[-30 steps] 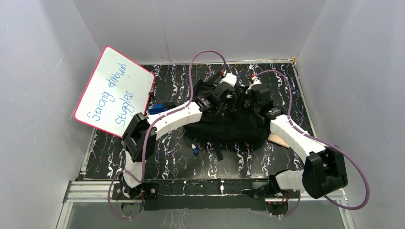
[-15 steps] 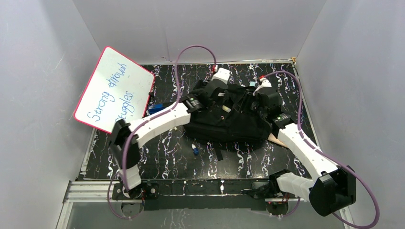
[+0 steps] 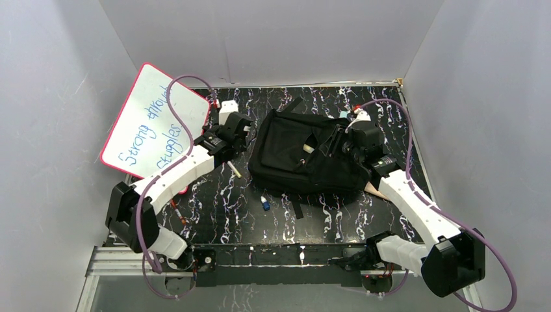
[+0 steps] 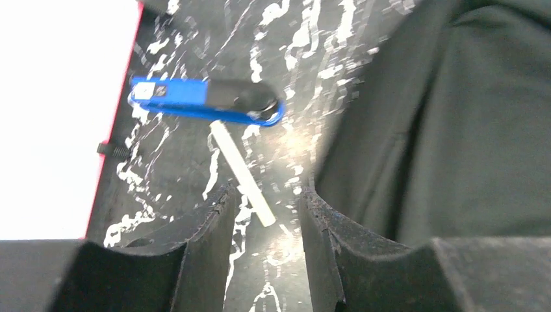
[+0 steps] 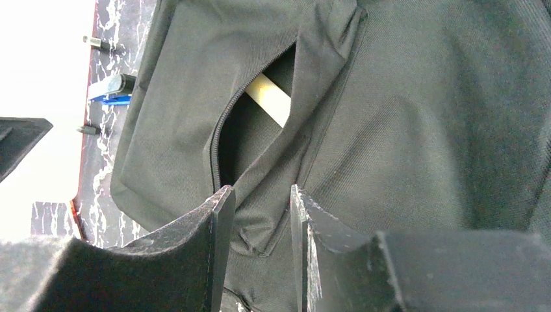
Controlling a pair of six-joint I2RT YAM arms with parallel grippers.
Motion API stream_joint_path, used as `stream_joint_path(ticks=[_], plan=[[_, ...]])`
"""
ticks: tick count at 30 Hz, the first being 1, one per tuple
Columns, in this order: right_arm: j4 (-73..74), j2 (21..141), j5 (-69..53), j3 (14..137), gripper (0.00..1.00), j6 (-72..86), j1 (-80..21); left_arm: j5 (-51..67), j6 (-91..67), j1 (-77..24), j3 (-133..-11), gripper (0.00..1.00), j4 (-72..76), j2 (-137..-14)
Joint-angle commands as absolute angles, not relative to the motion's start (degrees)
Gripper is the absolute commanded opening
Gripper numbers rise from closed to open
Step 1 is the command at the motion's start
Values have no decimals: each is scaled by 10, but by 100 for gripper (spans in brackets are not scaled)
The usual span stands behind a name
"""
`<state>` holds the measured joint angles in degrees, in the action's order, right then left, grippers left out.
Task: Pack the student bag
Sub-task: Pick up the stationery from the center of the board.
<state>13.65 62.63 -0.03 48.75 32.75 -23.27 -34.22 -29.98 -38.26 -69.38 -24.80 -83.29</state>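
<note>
One change: left gripper (image 4: 265,195) has swung off the bag (image 3: 286,162), now spread over a white stick (image 4: 242,172).
Right gripper (image 5: 258,194): open and empty, bag beneath it.
Meaning: stick probably goes in next.

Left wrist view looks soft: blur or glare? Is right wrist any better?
Left wrist: slightly blurred throughout, the red-edged whiteboard blown out white, glare on the black marbled table. Right wrist: black fabric backpack weave sharp, upper-left corner overexposed.

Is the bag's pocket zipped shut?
No, the front pocket of the student bag gapes open, a pale strip showing inside.
</note>
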Motion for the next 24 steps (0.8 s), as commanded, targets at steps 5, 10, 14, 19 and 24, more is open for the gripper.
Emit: stream_joint_path(ticks=[5,10,14,19,24], plan=[[139,596,4,472,45,328,-233,-294,-380,-317,-648,40,-241,-885],[145,587,4,465,45,330,-233,-266,-393,-300,-622,39,-211,-926],[147,587,4,464,46,330,-232,-252,-400,-286,-614,39,-199,-955],[147,588,4,464,46,329,-232,-239,-405,-272,-605,39,-186,-974],[146,591,4,464,46,330,-231,-228,-407,-261,-600,39,-174,-989]])
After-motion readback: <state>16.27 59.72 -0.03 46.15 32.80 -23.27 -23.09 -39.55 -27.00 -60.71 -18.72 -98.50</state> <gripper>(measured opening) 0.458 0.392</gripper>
